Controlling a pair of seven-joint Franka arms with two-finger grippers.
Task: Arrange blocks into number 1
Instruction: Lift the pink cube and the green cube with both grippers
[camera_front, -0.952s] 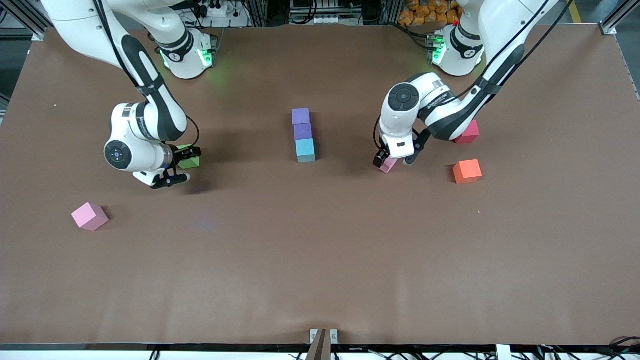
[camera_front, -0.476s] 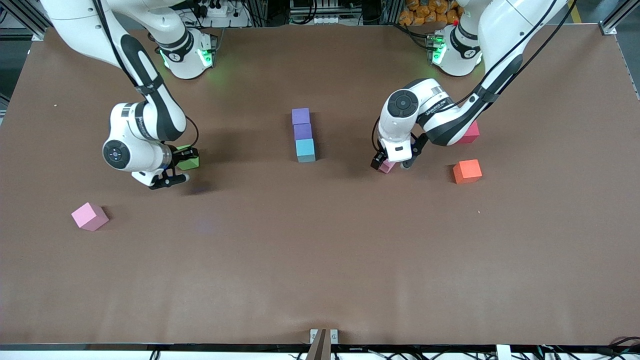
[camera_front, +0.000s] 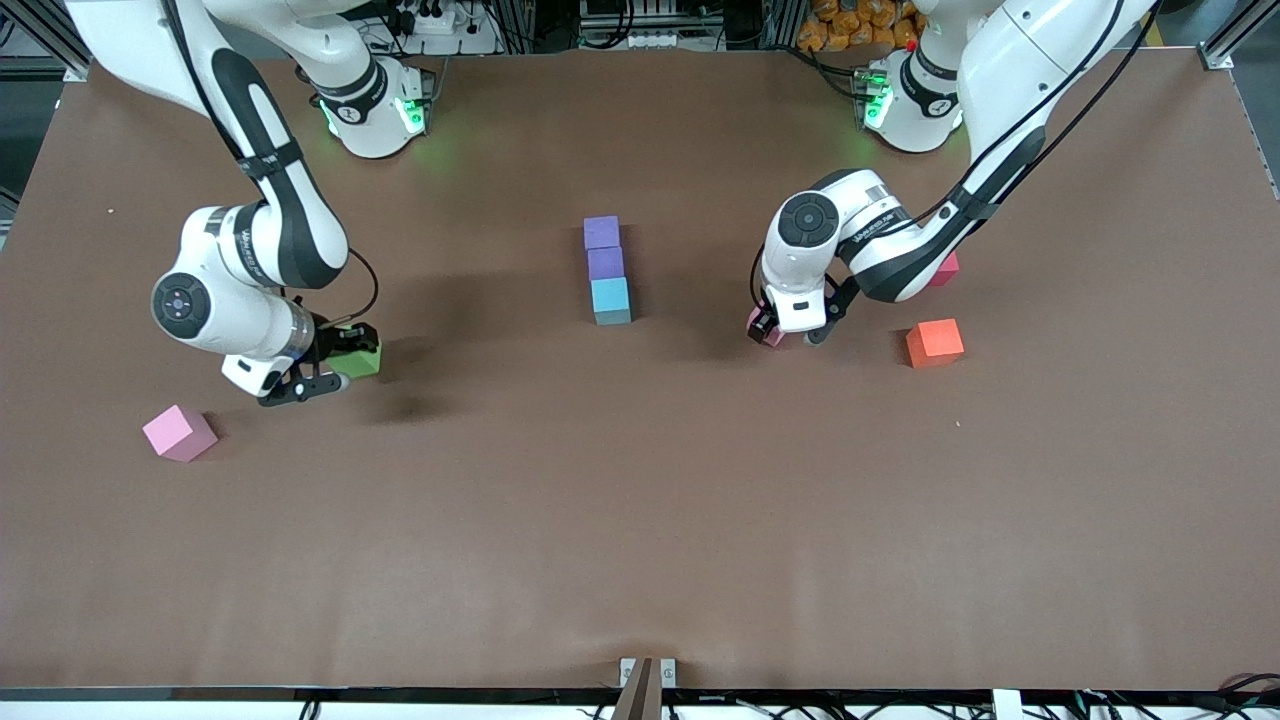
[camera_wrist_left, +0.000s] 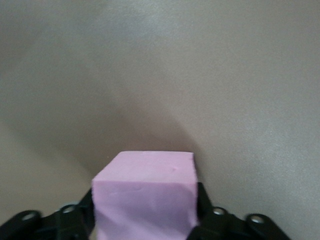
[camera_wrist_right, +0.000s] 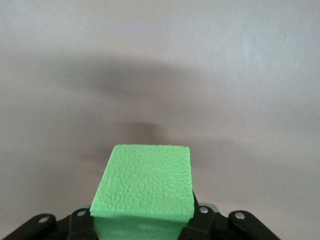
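Note:
Two purple blocks (camera_front: 601, 232) (camera_front: 605, 263) and a light blue block (camera_front: 611, 300) lie in a line at the table's middle, the light blue one nearest the front camera. My right gripper (camera_front: 338, 362) is shut on the green block (camera_front: 362, 360) (camera_wrist_right: 145, 185), low over the table toward the right arm's end. My left gripper (camera_front: 788, 332) is closing on a pink block (camera_front: 772, 339) (camera_wrist_left: 145, 195), low over the table toward the left arm's end. Another pink block (camera_front: 179, 432) lies loose, nearer the front camera than the right gripper.
An orange block (camera_front: 935, 342) lies beside the left gripper, toward the left arm's end. A red block (camera_front: 946, 267) sits farther from the camera, partly hidden by the left arm. Brown table surface (camera_front: 640, 520) stretches toward the front camera.
The right arm has carried the green block toward its end of the table and nearer the loose pink block. The left gripper has shifted only slightly around its pink block.

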